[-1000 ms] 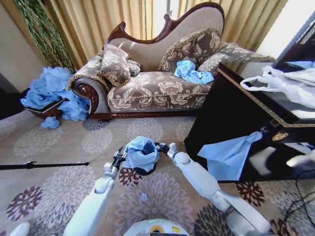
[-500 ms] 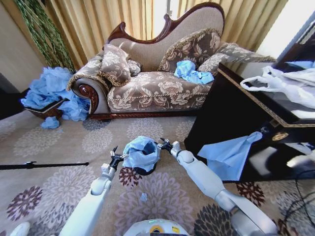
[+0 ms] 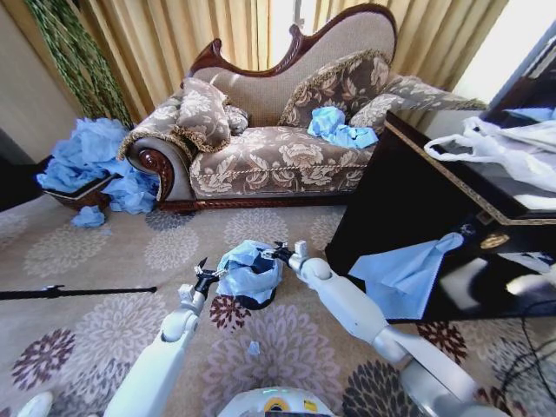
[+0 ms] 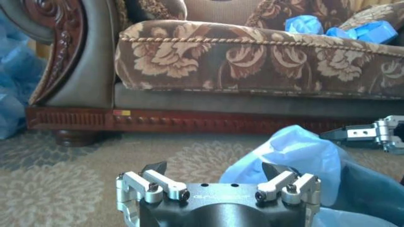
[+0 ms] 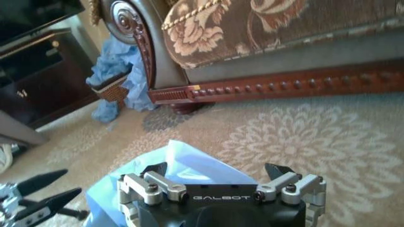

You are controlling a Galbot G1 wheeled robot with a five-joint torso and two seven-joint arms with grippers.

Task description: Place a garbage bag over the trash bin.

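Carpet; garbage bag point(image 3: 248, 268) between pincers

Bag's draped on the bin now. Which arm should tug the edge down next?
Probably the right: its gripper is open right over the bag at the bin rim, while the left gripper, also open, sits just beside it.

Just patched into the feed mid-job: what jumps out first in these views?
The garbage bag, crumpled light blue, sits draped over the trash bin on the patterned carpet in front of the sofa. The left gripper and right gripper flank it, both open, holding nothing. A heap of blue bags piles up beside the sofa's left end.
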